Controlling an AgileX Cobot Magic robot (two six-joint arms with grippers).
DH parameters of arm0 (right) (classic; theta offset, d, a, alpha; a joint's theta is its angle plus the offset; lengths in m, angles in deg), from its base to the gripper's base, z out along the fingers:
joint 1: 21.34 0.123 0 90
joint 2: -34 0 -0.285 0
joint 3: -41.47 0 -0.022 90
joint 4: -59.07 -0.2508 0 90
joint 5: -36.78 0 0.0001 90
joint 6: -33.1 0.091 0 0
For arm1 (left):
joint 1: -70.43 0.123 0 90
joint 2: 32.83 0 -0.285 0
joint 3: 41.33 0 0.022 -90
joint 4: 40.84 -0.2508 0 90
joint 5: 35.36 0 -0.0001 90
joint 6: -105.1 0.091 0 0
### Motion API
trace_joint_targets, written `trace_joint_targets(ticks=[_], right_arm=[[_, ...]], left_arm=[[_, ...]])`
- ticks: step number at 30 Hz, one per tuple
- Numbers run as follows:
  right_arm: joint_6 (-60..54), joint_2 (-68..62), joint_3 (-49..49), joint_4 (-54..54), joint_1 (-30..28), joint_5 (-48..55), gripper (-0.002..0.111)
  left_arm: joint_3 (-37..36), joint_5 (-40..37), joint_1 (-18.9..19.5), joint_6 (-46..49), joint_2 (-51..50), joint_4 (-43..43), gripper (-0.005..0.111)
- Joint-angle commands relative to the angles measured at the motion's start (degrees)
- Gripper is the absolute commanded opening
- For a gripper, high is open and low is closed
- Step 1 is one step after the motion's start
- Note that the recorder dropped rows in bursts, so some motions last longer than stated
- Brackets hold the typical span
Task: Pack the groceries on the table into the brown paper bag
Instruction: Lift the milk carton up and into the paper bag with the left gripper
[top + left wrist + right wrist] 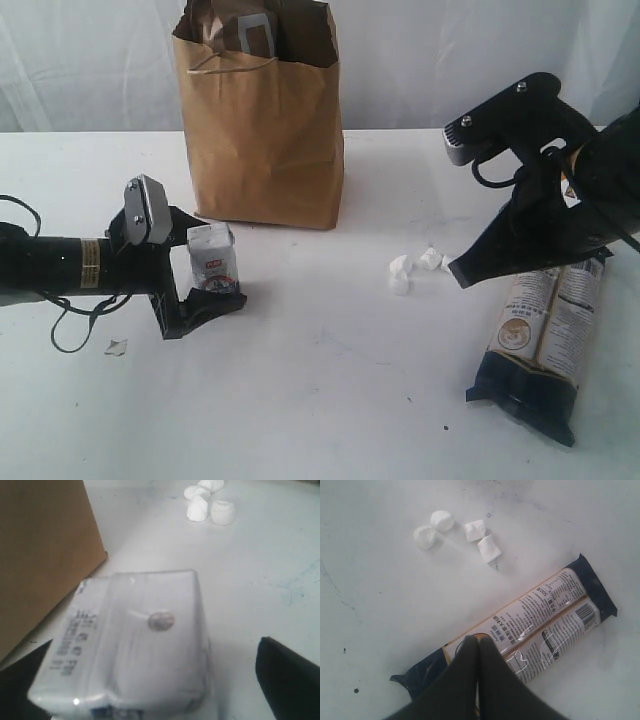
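Observation:
The tall brown paper bag (262,130) stands upright at the back middle of the white table (330,400); its side also fills a corner of the left wrist view (40,555). A small white-blue carton (212,255) stands in front of the bag's left corner. My left gripper (220,270) is open, one finger on each side of the carton (145,645), with a gap at one finger (292,680). The long dark-blue and cream packet (540,340) lies flat at the right. My right gripper (462,272) is shut and empty, hovering over the packet (545,615). The other groceries are out of view.
Several white marshmallows (412,268) lie loose on the table between the two grippers, also seen as marshmallows (465,535) in the right wrist view. A small white scrap (117,347) lies near the left arm. A grey-edged item (255,35) shows inside the bag's mouth.

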Motion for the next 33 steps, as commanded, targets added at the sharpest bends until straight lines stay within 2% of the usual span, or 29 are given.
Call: trace_joint_targets(ticks=[1, 3, 8, 14, 18, 21, 23, 25, 27, 28, 33], right_arm=[[0.2, 0.1, -0.2, -0.2, -0.2, -0.4, 0.0], [0.2, 0.1, -0.2, -0.9, -0.2, -0.4, 0.0], [0.2, 0.1, -0.2, -1.8, -0.2, -0.4, 0.0], [0.2, 0.1, -0.2, -1.8, -0.2, -0.4, 0.0], [0.2, 0.1, -0.2, -2.1, -0.2, 0.0, 0.0], [0.2, 0.1, -0.2, -2.2, -0.2, 0.1, 0.0], [0.2, 0.1, -0.2, -2.2, -0.2, 0.1, 0.0], [0.2, 0.1, -0.2, -2.2, -0.2, 0.0, 0.0], [0.2, 0.1, -0.2, -2.2, -0.2, -0.1, 0.0], [0.2, 0.1, -0.2, -2.2, -0.2, -0.4, 0.0], [0.2, 0.1, -0.2, -2.2, -0.2, -2.0, 0.0]], left_arm=[[0.1, -0.2, -0.4, -0.6, 0.0, 0.5, 0.088], [0.1, -0.2, -0.3, -1.1, 0.0, 1.2, 0.069], [0.1, -0.3, -0.3, -4.7, 0.3, 3.3, 0.001], [0.1, 2.2, 1.4, -4.6, 5.6, 3.3, 0.0], [0.1, 2.2, 7.4, -7.0, 13.1, 3.9, 0.0], [0.2, 2.2, 13.9, -11.0, 19.3, 5.9, 0.0], [0.2, 2.2, 18.1, -13.9, 23.3, 9.0, 0.0], [0.2, 2.2, 19.9, -16.4, 26.2, 15.6, 0.0], [1.5, 2.2, 18.9, -16.8, 28.0, 24.8, 0.0], [3.5, 2.2, 17.3, -16.1, 28.1, 27.2, 0.0], [15.2, 0.3, 8.2, -11.7, 24.7, 27.3, 0.0]])
